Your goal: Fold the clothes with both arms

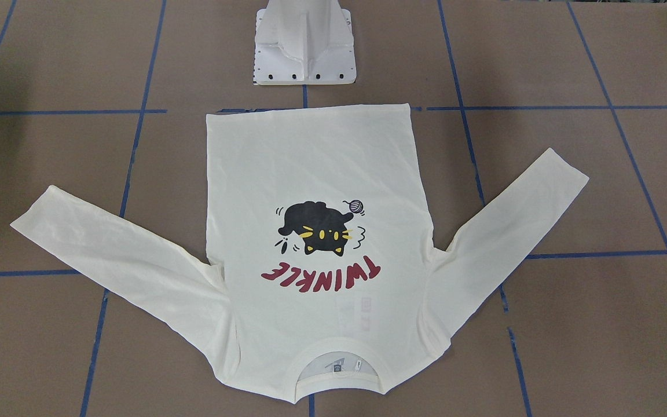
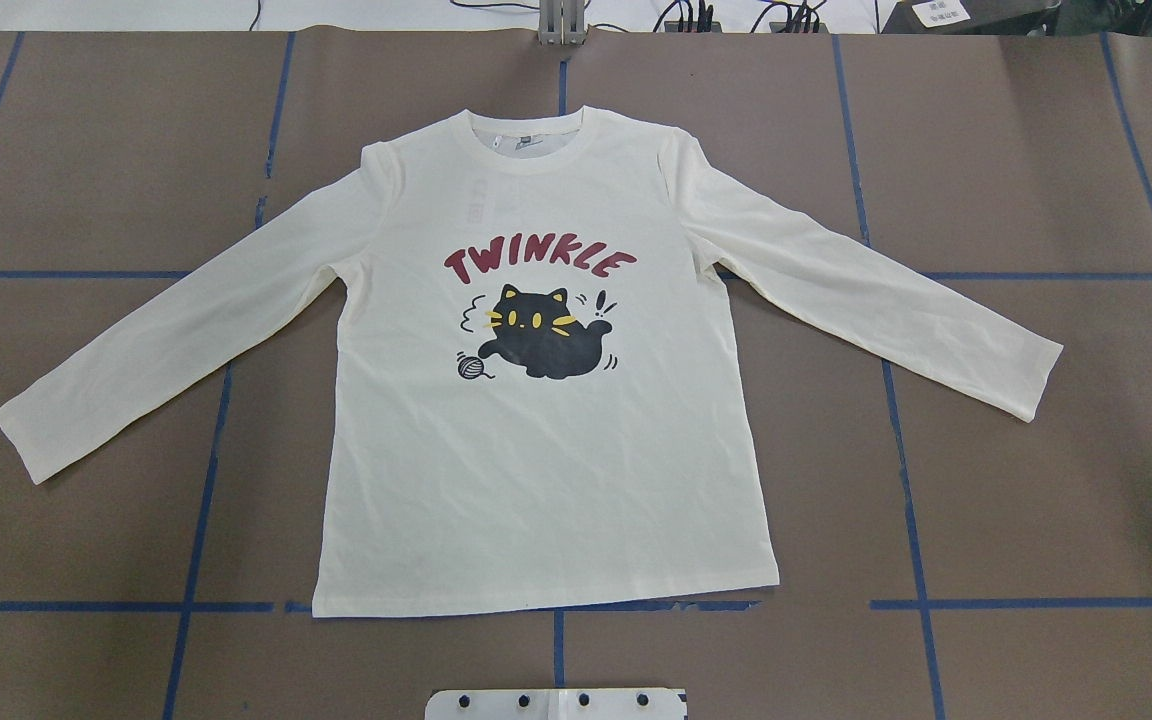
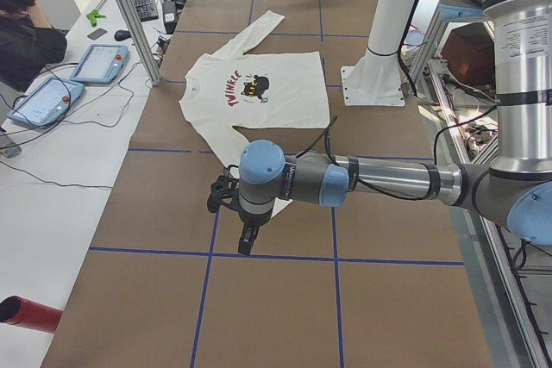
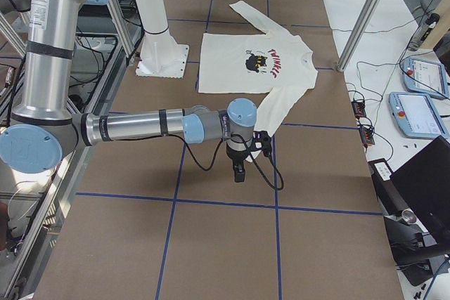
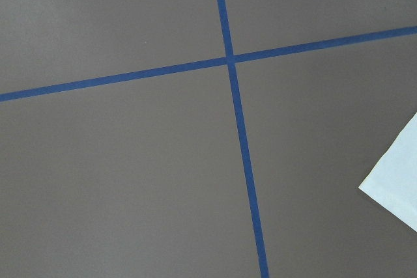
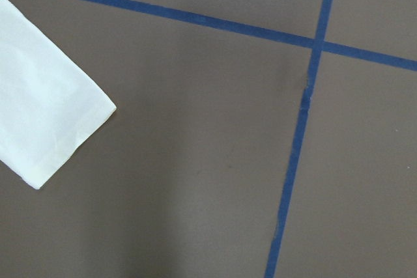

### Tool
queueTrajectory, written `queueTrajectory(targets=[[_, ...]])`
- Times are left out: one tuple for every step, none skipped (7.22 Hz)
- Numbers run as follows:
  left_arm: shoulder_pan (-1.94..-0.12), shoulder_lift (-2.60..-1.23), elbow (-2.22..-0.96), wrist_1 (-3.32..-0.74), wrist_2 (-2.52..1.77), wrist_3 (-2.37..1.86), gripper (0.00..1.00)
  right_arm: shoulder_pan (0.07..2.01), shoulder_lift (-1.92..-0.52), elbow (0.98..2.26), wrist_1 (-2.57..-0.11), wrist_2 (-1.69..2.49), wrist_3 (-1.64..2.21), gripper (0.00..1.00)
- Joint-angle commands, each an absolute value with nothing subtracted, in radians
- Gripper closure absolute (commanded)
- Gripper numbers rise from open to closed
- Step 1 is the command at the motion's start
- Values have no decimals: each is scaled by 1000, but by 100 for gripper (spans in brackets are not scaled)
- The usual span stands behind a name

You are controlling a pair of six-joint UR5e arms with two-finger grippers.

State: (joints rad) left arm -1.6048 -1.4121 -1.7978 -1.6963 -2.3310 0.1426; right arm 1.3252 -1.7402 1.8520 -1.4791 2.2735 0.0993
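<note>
The shirt [image 2: 536, 470] lies flat, print up, in the middle of the bench [image 2: 1036, 500], and looks soft, light and floppy, so pinching a cuff [image 2: 21, 445] or hem corner [image 2: 324, 603] seems best, and both the left end effector [image 3: 246, 244] and right end effector [image 4: 239, 173] are open.

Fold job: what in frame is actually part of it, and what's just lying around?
Part of the job:
cream-white long-sleeved shirt with black cat print and red TWINKLE lettering, spread flat;
left silver-grey arm with light-blue joints;
right silver-grey arm, same build.

Just lying about:
white pedestal base;
two blue-edged pendant tablets;
black keyboard;
red cylinder.
</note>
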Motion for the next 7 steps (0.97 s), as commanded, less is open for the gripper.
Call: queueTrajectory(targets=[[-1602,-1417,-1752,-1935,-2319,144,0,1296,-1694,1844,-1345,2266,106,0],[-1601,-1405,-1743,-2076,-2321,146,0,1298,-1634,1841,-1303,2251,106,0],[-1601,-1410,-1688,-2212,-2329,140,0,1299,-1612,1839,-1301,2191,112,0],[-1601,-1499,-1598,-2364,-2321,135,0,1301,-1617,1841,-1296,2181,113,0],[-1603,-1531,-1522,-2408,-2332,123,0,1301,-1646,1829,-1222,2183,115,0],[-1601,-1540,-1516,-2416,-2332,85,0,1302,-1647,1781,-1142,2187,120,0],[-1603,-1537,-1522,-2437,-2332,68,0,1301,-1643,1766,-1099,2187,185,0]])
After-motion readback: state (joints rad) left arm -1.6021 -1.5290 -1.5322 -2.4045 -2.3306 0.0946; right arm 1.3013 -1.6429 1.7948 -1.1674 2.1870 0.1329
